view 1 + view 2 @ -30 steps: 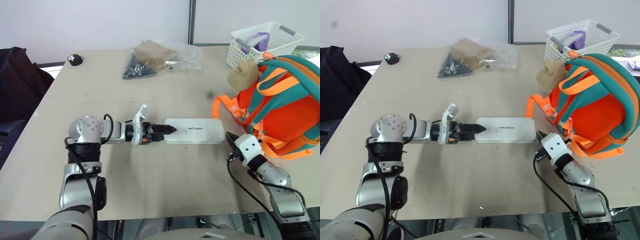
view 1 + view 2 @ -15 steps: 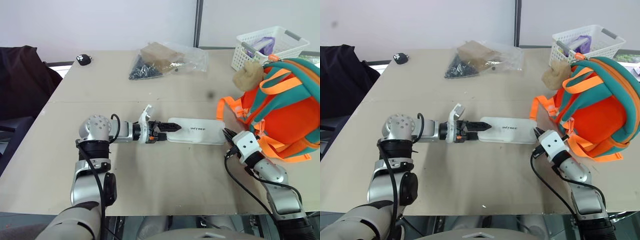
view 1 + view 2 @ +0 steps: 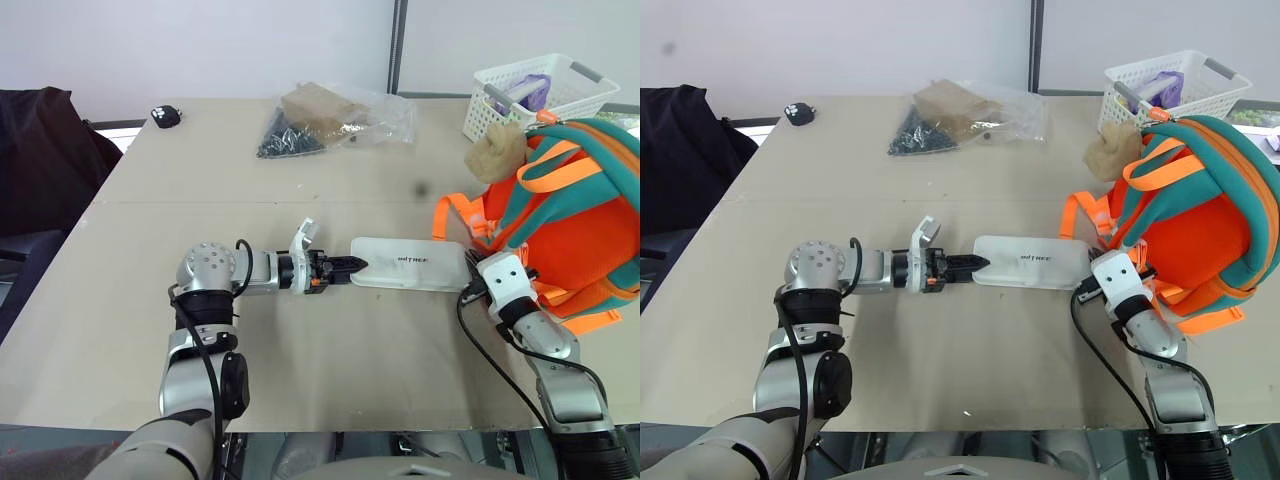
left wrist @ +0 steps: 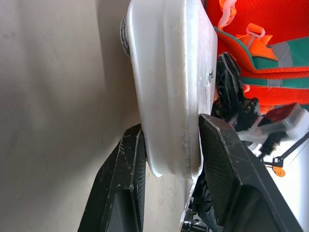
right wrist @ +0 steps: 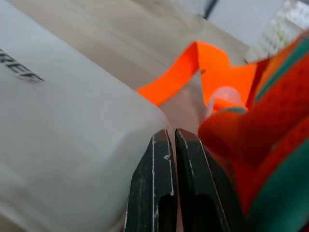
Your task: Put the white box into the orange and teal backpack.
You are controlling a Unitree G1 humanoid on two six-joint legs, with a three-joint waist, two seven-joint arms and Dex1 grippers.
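White box [image 3: 410, 264] is held up mid-frame above the bench [image 3: 300, 380], long axis left-right toward the orange and teal backpack [image 3: 575, 215]; our left hand [image 3: 352, 267] pinches its left end, shut right hand [image 3: 468, 290] touches the right end.

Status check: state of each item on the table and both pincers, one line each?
white box: held up off table, lid closed, outside backpack
backpack: lying on table, box not in it
left pincer: closed on box's end
right pincer: shut, empty, tips between the box and the backpack
plastic bag: lying at far side
white basket: upright, holding items
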